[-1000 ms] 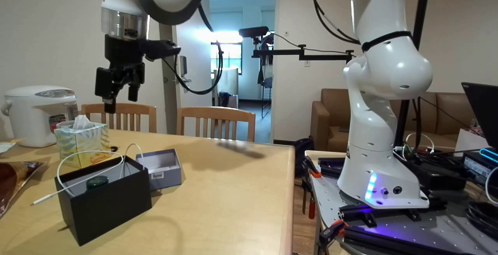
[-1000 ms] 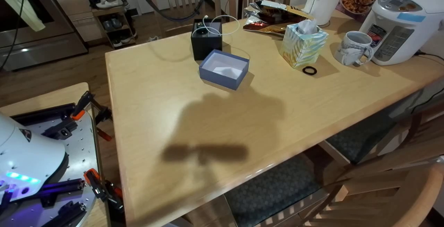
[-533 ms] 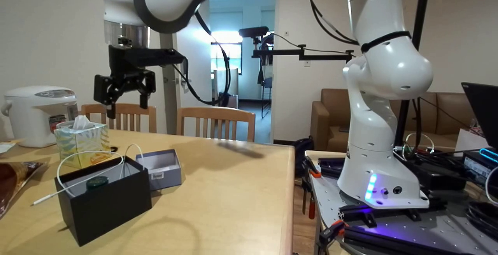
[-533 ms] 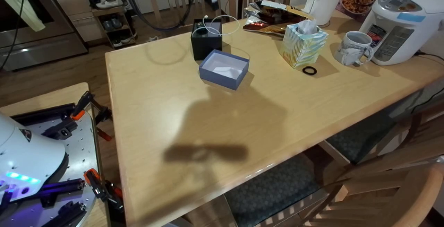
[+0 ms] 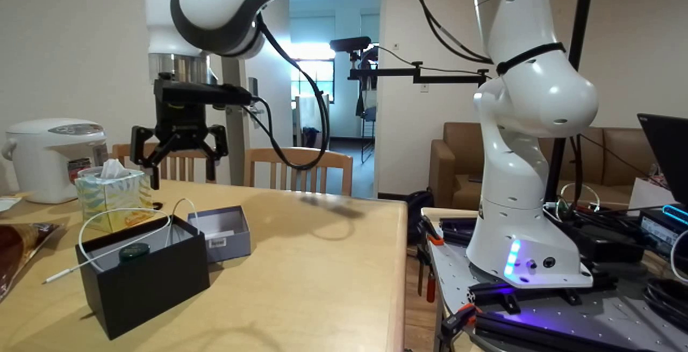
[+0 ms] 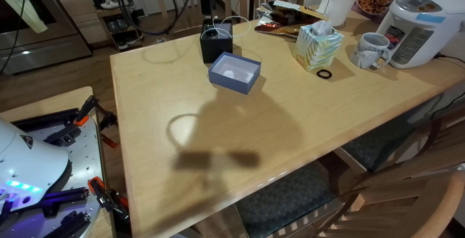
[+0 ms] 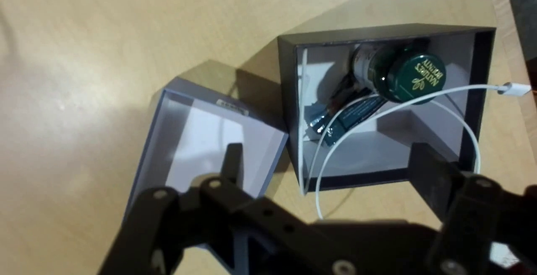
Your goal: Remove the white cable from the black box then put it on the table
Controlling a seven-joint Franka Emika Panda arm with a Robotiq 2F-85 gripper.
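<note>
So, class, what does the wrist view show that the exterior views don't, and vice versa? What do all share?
Only the wrist view: a dark teal packet inside the black box, and readable lettering on the green bottle cap. Only the exterior views: the tissue box and white water dispenser. All share: the white cable, black box, smaller blue-grey box and table.

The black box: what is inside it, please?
Inside the black box are a green-capped bottle and a dark teal wrapper; the white cable dips in and loops above it. Anything under the bottle and wrapper is covered.
</note>
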